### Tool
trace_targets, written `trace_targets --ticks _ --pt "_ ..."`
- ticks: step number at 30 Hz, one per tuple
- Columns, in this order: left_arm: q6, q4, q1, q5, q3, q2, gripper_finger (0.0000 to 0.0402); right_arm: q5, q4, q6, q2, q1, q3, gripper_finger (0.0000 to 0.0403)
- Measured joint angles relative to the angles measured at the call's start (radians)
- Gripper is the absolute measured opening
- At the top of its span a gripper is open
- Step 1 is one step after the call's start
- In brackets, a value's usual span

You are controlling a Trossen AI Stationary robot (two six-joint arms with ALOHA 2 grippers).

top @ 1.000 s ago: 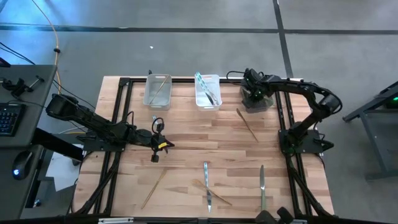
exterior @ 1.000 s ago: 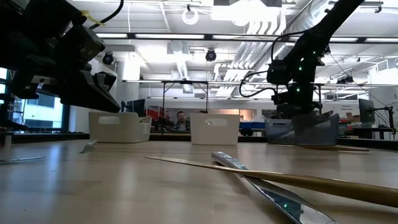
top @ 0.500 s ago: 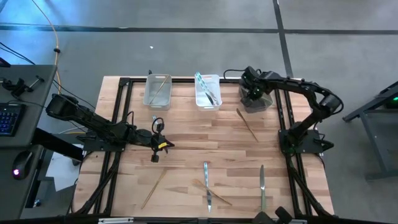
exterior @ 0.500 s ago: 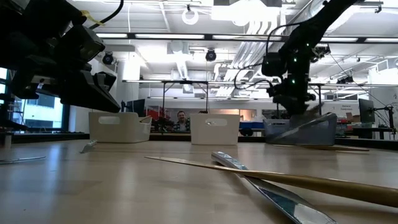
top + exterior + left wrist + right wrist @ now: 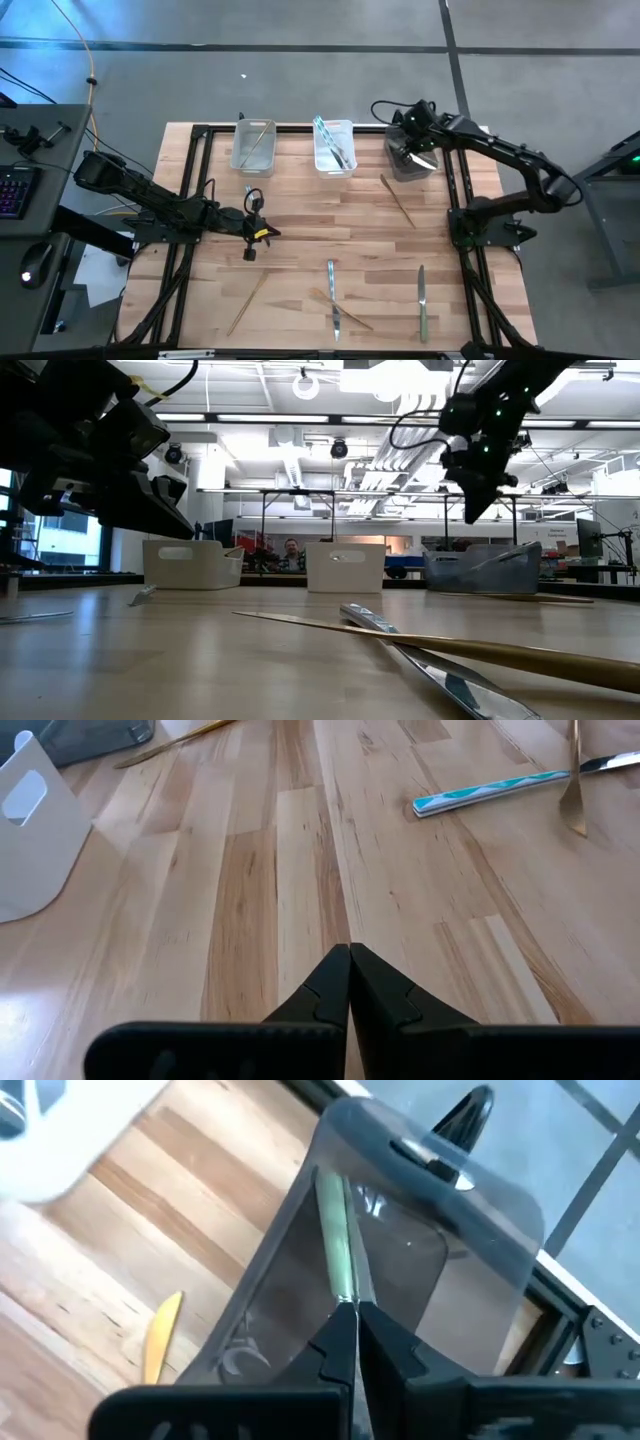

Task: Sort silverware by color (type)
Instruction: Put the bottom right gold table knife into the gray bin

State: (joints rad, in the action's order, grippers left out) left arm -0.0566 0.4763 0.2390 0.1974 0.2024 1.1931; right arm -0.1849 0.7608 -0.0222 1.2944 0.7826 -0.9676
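The right gripper (image 5: 414,137) hangs above the smoky grey translucent plastic bin (image 5: 410,165) at about one o'clock on the pale wooden plank counter (image 5: 300,215), its fingers (image 5: 345,1342) clenched together on nothing. Inside that bin a dark grey-green piece of cutlery (image 5: 340,1240) leans against the wall, its upper end showing above the rim in the low view.

The left gripper (image 5: 262,233) waits near nine o'clock, low over the boards, fingers (image 5: 345,985) pressed tight and empty.

Two white plastic bins stand along the twelve o'clock edge: the left white bin (image 5: 253,147) holds a gold-tan piece (image 5: 256,141), and the middle white bin (image 5: 334,148) holds pale teal-silver pieces (image 5: 330,142).

Loose silverware lies elsewhere on the counter:
- a gold-tan utensil (image 5: 397,201) just in front of the grey bin, at about two o'clock;
- a gold-tan stick-like piece (image 5: 246,303) at about seven o'clock;
- a teal-handled knife (image 5: 333,298) at six o'clock, crossed by another gold-tan piece (image 5: 343,311);
- a grey-green knife (image 5: 421,299) at about five o'clock.
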Motion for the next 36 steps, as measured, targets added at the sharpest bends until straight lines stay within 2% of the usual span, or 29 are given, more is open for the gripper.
trace_targets --ticks 4,10,21,24,28,31,34,36 --pt "0.001 0.000 0.000 0.000 0.000 0.000 0.0000 0.040 0.015 -0.019 -0.025 -0.003 0.000 0.0000" --pt "0.003 0.003 0.000 0.000 0.000 0.000 0.0000 0.009 -0.013 0.022 -0.029 -0.061 0.000 0.0000" --pt "0.037 0.032 0.000 0.000 0.000 0.000 0.0000 0.060 -0.379 0.057 -0.030 -0.272 0.002 0.0000" --pt "0.037 0.032 0.000 -0.003 0.000 0.000 0.0000 0.124 -0.606 0.079 -0.025 -0.326 0.069 0.0000" --pt "0.037 0.034 0.000 -0.004 0.000 0.000 0.0000 0.235 -1.029 0.076 -0.021 -0.370 0.280 0.0000" --pt "0.029 0.043 0.000 -0.004 0.000 0.000 0.0000 0.251 -1.341 0.052 -0.022 -0.420 0.421 0.0000" --pt "0.040 0.040 0.000 -0.034 0.000 0.000 0.0000 0.255 -1.522 0.045 -0.025 -0.474 0.498 0.0000" --pt "0.051 0.023 0.000 -0.057 0.011 0.000 0.0000 0.236 -1.570 0.046 -0.027 -0.506 0.519 0.0000"
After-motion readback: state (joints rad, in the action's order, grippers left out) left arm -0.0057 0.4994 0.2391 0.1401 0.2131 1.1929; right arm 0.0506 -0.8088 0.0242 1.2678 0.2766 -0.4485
